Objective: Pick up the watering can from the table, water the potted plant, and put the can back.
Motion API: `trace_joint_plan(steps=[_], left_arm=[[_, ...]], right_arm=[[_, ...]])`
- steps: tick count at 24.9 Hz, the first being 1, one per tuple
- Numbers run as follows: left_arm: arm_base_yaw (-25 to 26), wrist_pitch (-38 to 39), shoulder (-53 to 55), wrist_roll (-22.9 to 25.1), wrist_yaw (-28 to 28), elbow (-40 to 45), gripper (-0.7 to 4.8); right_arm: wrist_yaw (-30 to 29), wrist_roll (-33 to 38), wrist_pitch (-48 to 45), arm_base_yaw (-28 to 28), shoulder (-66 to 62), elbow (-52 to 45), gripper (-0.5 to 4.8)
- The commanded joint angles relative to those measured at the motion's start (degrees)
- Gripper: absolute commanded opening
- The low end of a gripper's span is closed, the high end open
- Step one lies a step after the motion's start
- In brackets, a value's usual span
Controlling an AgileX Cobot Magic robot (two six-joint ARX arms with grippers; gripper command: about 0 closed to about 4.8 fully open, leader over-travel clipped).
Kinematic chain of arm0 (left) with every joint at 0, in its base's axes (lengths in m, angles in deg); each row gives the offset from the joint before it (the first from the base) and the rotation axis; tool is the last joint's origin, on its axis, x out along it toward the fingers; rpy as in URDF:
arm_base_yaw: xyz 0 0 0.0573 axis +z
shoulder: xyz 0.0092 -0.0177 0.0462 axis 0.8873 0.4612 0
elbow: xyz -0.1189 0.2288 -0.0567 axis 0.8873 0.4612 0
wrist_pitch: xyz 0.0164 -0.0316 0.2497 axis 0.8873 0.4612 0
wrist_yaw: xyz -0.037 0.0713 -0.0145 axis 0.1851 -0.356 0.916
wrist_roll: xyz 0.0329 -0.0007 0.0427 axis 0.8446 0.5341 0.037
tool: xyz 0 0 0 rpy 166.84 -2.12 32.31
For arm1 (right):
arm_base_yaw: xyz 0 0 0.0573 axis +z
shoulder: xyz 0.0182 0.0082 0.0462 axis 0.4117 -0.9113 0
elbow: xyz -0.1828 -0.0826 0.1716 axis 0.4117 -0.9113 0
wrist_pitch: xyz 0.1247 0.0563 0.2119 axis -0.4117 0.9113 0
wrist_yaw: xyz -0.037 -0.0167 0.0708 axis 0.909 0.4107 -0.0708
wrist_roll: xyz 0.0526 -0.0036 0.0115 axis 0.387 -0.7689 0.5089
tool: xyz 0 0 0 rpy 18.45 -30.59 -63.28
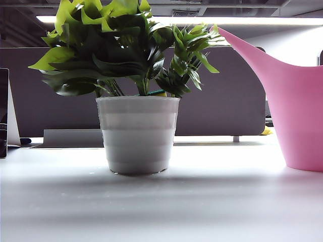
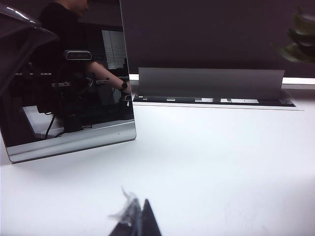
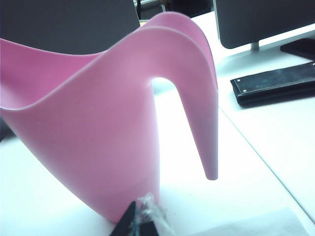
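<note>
Standing on matte table [image 1: 212, 201]: smooth pink watering can [image 1: 298, 116], ribbed potted plant [image 1: 137, 101]; left gripper [image 2: 138, 216], right gripper [image 3: 142, 221] jaws closed, empty.

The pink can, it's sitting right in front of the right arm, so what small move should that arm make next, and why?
Probably open the right end effector. Its tips look shut and hold nothing, low beside the can, which stands upright on the table to the right of the plant. The handle is free and close, so opening comes before closing in on it. The left end effector sits shut, away from both.
</note>
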Motion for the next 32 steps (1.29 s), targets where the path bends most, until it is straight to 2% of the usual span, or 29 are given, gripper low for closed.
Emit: trace_joint_plan(steps=[1,7,12,32], left_arm=[[0.02,-0.42,0.07,-0.15,-0.09,-0.07,-0.05],[0.02,-0.42,0.07,-0.15,-0.09,-0.07,-0.05],[0.02,-0.39,0.07,-0.15,-0.11,-0.07,-0.05],[0.02,-0.42,0.07,-0.17,-0.09,-0.07,-0.05]], right_arm=[[0.24,-1.25,0.55,1.25,4.44,-1.62,-0.08],[0.55,-5.68,3.5,7.28,10.4,-2.36,-0.08],[4.76,-5.73,4.37,10.12,11.3,-2.38,-0.08],[5.16,-5.7,4.35,10.82,11.3,-2.38,-0.08]])
